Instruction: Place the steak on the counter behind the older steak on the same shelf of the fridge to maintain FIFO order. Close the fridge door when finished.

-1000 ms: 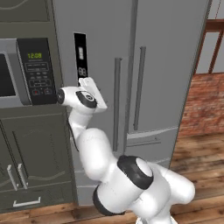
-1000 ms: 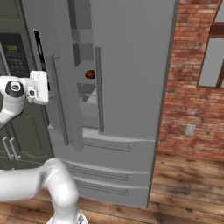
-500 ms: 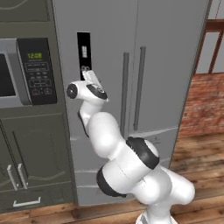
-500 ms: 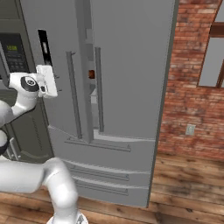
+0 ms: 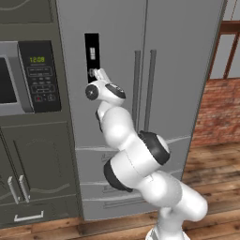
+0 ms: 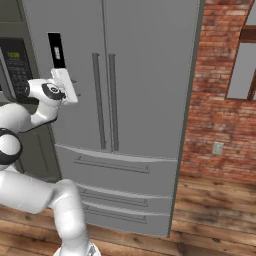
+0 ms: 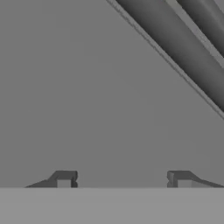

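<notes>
The fridge (image 5: 140, 108), both doors shut, is standing between a microwave cabinet (image 5: 28, 117) and a brick wall (image 6: 220, 100). The tool (image 7: 122, 179), fingers spread wide and holding nothing, is pointing at the left door just beside the black dispenser panel (image 5: 92, 56), the bar handles (image 6: 105, 100) running nearby.

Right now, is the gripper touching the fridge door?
Cannot tell. In the hand view the gripper is open and empty, facing the flat grey fridge door, with nothing between the tips. No view plainly shows a gap or contact at the door.
</notes>
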Controlling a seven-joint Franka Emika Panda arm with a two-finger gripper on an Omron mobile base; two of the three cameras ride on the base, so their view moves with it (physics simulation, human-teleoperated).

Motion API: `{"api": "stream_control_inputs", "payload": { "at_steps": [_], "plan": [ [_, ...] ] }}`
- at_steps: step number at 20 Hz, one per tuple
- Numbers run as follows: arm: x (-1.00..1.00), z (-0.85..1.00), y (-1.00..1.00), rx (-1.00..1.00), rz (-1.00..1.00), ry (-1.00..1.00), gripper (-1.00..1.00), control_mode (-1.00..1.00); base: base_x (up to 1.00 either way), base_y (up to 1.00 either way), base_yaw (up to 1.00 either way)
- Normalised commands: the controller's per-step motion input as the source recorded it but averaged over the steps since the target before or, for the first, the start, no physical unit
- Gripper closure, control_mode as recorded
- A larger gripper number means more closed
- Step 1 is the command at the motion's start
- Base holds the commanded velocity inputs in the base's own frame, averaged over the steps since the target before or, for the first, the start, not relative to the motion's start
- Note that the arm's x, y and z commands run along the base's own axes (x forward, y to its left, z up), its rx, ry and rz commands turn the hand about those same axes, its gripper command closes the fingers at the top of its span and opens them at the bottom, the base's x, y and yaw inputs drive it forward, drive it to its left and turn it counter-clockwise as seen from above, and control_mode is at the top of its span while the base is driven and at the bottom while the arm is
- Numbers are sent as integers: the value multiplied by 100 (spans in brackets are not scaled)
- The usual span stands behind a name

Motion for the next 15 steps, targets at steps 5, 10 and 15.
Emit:
{"api": "stream_control_inputs", "payload": {
  "at_steps": [5,10,15],
  "plan": [
    [39,0,-15,8,1,-12,-100,-100,0,0,0],
    [35,0,-18,9,0,-8,-100,-100,0,0,0],
    [2,0,-26,7,0,-8,-100,-100,0,0,0]
  ]
}}
